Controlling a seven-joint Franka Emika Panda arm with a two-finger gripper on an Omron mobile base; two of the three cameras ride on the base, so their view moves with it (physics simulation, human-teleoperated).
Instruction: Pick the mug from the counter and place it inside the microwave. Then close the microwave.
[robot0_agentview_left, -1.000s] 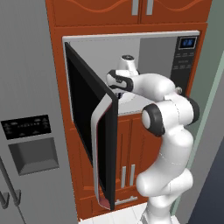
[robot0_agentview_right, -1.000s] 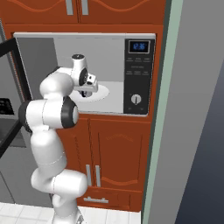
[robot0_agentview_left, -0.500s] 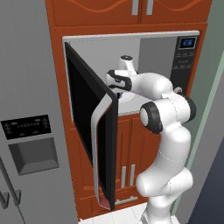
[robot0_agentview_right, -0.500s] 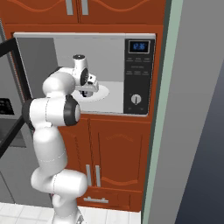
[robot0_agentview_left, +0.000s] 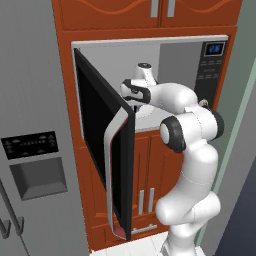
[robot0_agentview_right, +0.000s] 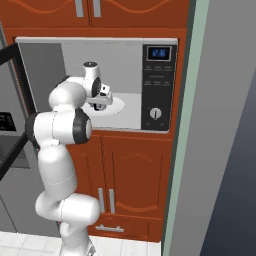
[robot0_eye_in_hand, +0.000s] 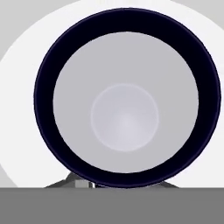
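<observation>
mug (robot0_eye_in_hand: 124, 118) in microwave (robot0_agentview_right: 125, 50), door (robot0_agentview_left: 107, 150) wide open

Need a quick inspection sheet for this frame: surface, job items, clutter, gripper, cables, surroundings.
Surface: microwave cavity floor with a white turntable.
Job's things: mug seen straight from above in the hand view, dark blue rim, empty, over the turntable; handle not visible. Microwave door wide open, swung to the left.
Clutter: nothing seen.
Gripper: gripper inside the cavity over the turntable; fingers hidden, so whether it grips the mug cannot be told.
Cables: nothing seen.
Surroundings: grey refrigerator with dispenser left of the microwave; red-brown cabinets above and below; control panel with blue display and a knob.
</observation>
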